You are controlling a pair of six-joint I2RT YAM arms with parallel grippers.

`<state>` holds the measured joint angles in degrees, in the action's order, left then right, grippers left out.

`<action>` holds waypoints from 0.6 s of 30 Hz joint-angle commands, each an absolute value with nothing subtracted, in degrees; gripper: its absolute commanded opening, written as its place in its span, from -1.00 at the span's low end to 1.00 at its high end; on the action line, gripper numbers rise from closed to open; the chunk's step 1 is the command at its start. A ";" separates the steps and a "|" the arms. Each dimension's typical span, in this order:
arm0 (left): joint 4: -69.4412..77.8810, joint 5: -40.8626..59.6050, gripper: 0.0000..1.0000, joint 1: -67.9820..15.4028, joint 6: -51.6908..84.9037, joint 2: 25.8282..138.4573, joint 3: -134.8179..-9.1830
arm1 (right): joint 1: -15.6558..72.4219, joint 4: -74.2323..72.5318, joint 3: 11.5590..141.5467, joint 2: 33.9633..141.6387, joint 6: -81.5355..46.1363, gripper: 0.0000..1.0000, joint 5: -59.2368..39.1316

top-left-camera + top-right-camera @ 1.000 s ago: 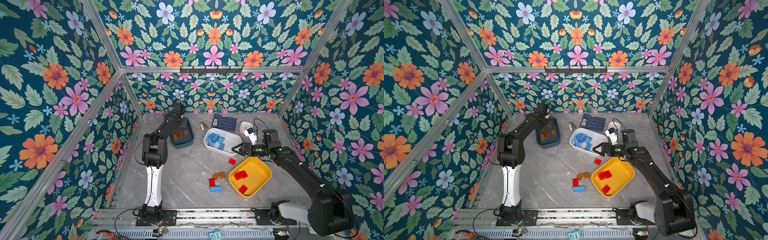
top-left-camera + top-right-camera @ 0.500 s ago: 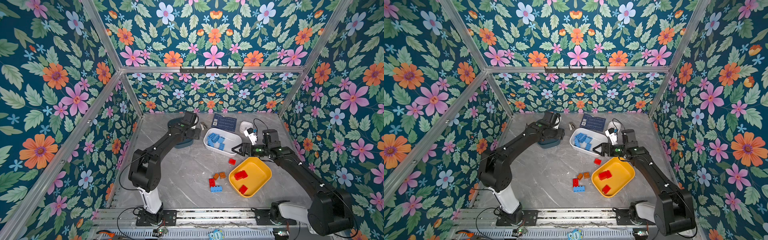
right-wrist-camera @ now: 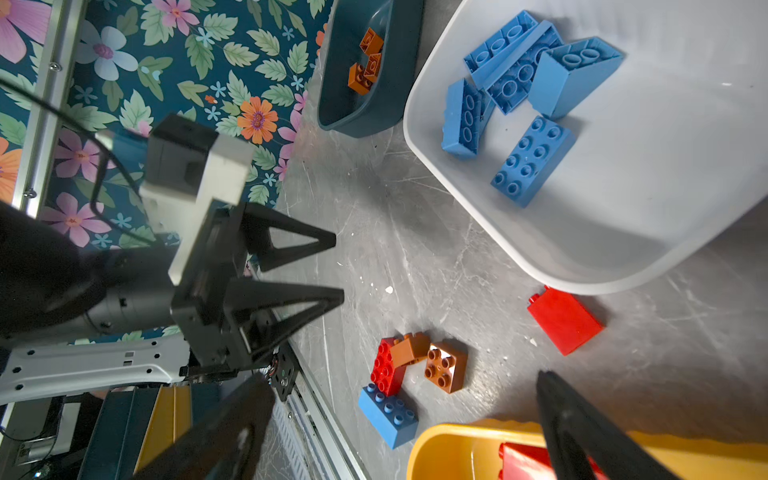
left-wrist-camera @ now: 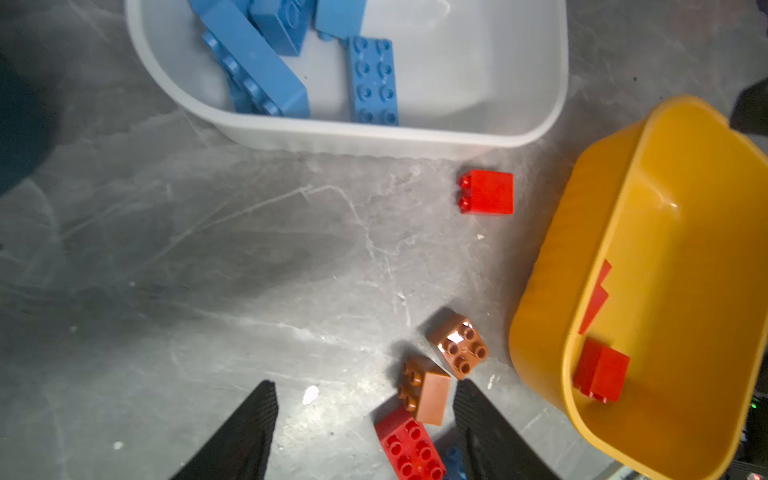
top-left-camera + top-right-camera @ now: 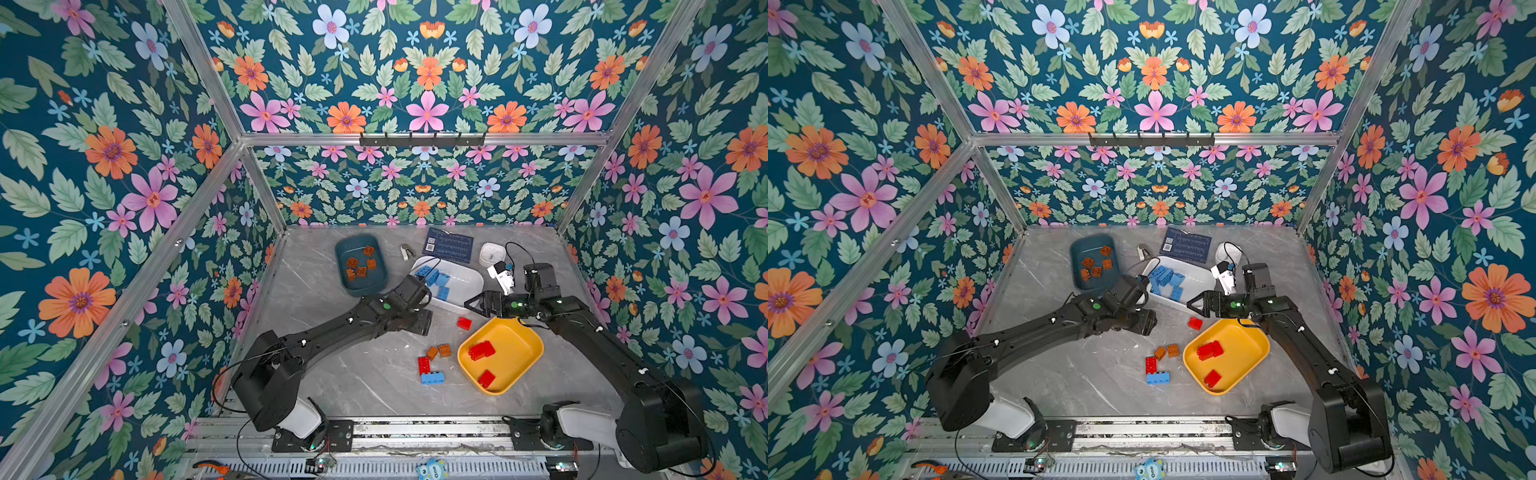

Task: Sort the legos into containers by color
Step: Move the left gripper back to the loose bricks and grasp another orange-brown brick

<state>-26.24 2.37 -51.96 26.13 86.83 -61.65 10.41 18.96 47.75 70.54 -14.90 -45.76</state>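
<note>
- Top views both show the white tub [image 5: 467,286] at the back of the worktop [image 5: 374,390], holding the sorted blue legos [image 5: 436,277].
- The teal tub [image 5: 347,249], to its left, holds five orange-brown legos [image 5: 352,262].
- The yellow tub [image 5: 515,349], nearer the front, holds the red legos [image 5: 481,350] (at least two).
- The left arm's fingers [image 4: 245,436] hover apart and empty near the loose cluster [image 5: 424,365]; the right arm's fingers [image 3: 582,436] are spread wide, also empty.
- Five bricks lie unsorted on the worktop, so the job looks mostly done: a lone red brick [image 5: 464,323] between the white and yellow tubs, plus two orange-brown, one red and one blue touching in that cluster.
</note>
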 commanded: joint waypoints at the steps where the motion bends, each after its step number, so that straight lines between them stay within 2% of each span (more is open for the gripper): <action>1: -24.55 0.79 0.40 -54.68 29.72 86.50 -59.51 | 10.45 19.24 46.85 69.71 -14.27 0.98 -45.07; 9: -21.32 0.83 0.37 -57.57 29.80 91.37 -57.34 | 10.41 19.99 44.67 67.49 -14.41 0.98 -43.48; 18: -20.36 1.62 0.16 -58.36 27.82 97.50 -58.76 | 10.45 21.43 44.10 66.58 -13.74 0.98 -41.94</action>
<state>-20.75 1.74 -58.22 29.26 96.75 -58.54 10.41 20.45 44.07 66.74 -14.57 -42.85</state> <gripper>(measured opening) 0.585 0.990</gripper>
